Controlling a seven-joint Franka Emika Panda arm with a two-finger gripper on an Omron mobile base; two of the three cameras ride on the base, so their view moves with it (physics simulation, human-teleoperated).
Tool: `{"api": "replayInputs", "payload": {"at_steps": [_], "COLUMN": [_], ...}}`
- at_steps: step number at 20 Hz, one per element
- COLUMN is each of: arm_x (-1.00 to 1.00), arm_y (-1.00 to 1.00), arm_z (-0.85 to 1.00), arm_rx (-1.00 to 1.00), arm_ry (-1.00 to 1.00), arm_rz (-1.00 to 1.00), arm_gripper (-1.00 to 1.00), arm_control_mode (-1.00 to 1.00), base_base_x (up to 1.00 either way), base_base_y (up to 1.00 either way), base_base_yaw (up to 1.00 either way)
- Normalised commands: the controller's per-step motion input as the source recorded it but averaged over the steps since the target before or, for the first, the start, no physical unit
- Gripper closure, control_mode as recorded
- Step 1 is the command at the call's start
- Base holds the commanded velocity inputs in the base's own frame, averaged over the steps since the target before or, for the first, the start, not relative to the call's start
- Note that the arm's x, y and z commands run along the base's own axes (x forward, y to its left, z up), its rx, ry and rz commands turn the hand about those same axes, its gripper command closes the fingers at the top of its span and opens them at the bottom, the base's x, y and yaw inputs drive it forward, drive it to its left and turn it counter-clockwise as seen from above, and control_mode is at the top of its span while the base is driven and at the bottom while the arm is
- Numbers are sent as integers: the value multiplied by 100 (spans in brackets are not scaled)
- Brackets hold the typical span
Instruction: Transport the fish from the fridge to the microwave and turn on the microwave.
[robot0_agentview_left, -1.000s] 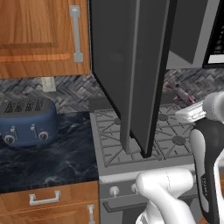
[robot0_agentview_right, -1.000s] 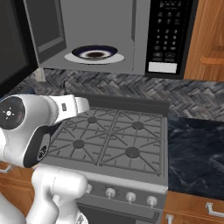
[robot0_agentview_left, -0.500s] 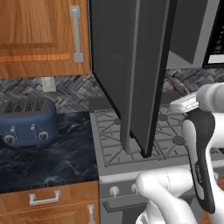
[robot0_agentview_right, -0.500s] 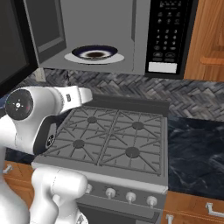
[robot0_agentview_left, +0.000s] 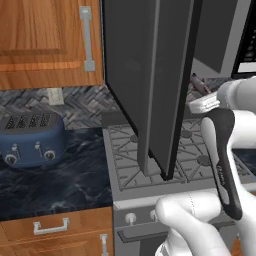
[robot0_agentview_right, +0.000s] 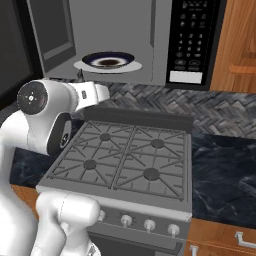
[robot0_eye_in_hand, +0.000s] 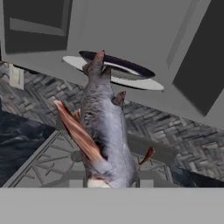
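Since a moment ago the arm has swung up and turned, so its white wrist now reaches farther toward the microwave (robot0_agentview_right: 150, 40), while the stove (robot0_agentview_right: 125, 160) and the toaster (robot0_agentview_left: 31, 137) sit just where they were.

The fish (robot0_eye_in_hand: 105, 131) is in the gripper (robot0_eye_in_hand: 111, 181). In the hand view the fish sticks out straight ahead of the hand, with its bottom end down between the finger tips. The jaws are partly closed, pinching that end of the fish, so the fish is held and not lying on anything. In the left base view a bit of the fish (robot0_agentview_left: 199, 85) pokes out past the edge of the open microwave door (robot0_agentview_left: 150, 85).

The fish is long and thin. Its long line runs the same way the hand is looking, away from the hand and up toward the microwave. Its far tip points right at the plate (robot0_eye_in_hand: 120, 70) inside the open microwave, and the tip looks close to the front edge of that plate. I cannot tell if it touches.

The plate (robot0_agentview_right: 107, 61) sits in the open microwave, above the back of the stove. The hand is lower than the plate and in front of it. So I think the next move is forward and a little up, to bring the fish over the plate before letting go.
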Motion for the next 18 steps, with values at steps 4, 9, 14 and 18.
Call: {"api": "replayInputs", "payload": {"at_steps": [4,9,14,18], "arm_x": [42,41,35,33], "arm_y": [0,0,0,0], "arm_z": [8,14,16,10], "arm_rx": [0,0,0,0], "arm_ry": [0,0,0,0], "arm_rz": [0,0,0,0], "arm_gripper": [100,100,100,100], "arm_control_mode": [-100,-100,-100,-100], "base_base_x": [0,0,0,0], "base_base_y": [0,0,0,0], "base_base_yaw": [0,0,0,0]}}
